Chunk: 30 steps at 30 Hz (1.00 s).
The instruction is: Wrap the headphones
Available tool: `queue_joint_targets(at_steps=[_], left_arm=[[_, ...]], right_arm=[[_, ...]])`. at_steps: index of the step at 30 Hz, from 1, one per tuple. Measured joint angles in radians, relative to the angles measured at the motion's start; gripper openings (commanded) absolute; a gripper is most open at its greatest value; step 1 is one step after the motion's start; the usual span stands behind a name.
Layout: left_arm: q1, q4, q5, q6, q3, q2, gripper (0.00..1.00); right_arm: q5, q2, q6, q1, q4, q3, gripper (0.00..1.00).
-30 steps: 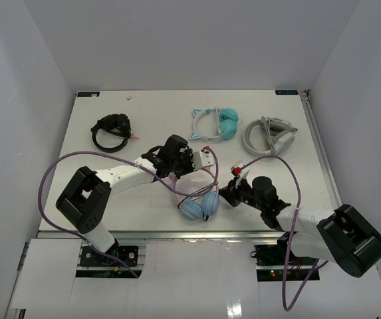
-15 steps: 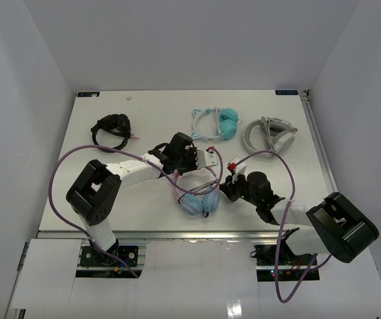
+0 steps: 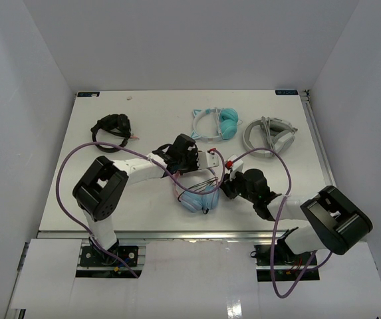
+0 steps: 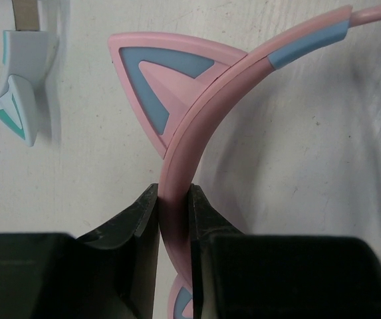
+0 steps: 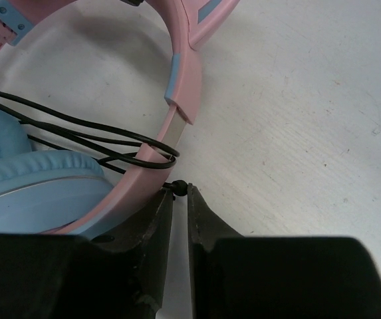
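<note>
The headphones lie near the front middle of the table, between the two arms, with the blue ear cups toward the near edge and the pink band arching away from it. The left claw is closed on the pink band just below one cat ear, pinning it from both sides. The right claw is nearly shut, its tips nipping a bit of the thin black cable right beside the band where it meets an ear cup.

In the right wrist view several strands of cable already cross the band and bunch into a small loop against it, so the wrapping looks partly done. How much loose cable is left cannot be told, since the plug end is not clearly in view. What seems to remain is winding the held length around once more and tucking the end so the loops stay put.

Teal headphones, grey-white headphones and a black pair sit farther back, well apart.
</note>
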Motion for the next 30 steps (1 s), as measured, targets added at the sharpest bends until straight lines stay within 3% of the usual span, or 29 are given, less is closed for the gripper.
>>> queue_joint_targets(at_steps=[6,10,15,19,21,24,30], left_arm=[[-0.002,-0.019,-0.008,0.005,0.023,0.014,0.29],[-0.005,-0.029,-0.023,0.01,0.034,0.016,0.3],[-0.01,-0.033,-0.053,0.013,0.043,0.032,0.47],[-0.01,-0.035,-0.093,0.023,0.043,0.049,0.68],[-0.01,-0.034,-0.109,0.026,0.043,0.057,0.7],[-0.01,-0.03,-0.123,0.028,0.043,0.061,0.96],[-0.005,0.024,-0.143,-0.004,0.062,0.04,0.98]], right_arm=[[0.037,0.046,-0.004,0.0,0.026,0.024,0.39],[0.055,0.054,-0.006,-0.003,0.038,0.026,0.43],[0.067,0.055,-0.006,-0.004,0.044,0.026,0.43],[0.09,0.047,-0.004,-0.004,0.036,0.026,0.43],[0.105,0.027,0.002,-0.004,0.018,0.026,0.43],[0.12,-0.016,0.016,-0.004,0.005,0.026,0.43],[0.149,-0.121,0.038,-0.004,-0.056,0.022,0.43]])
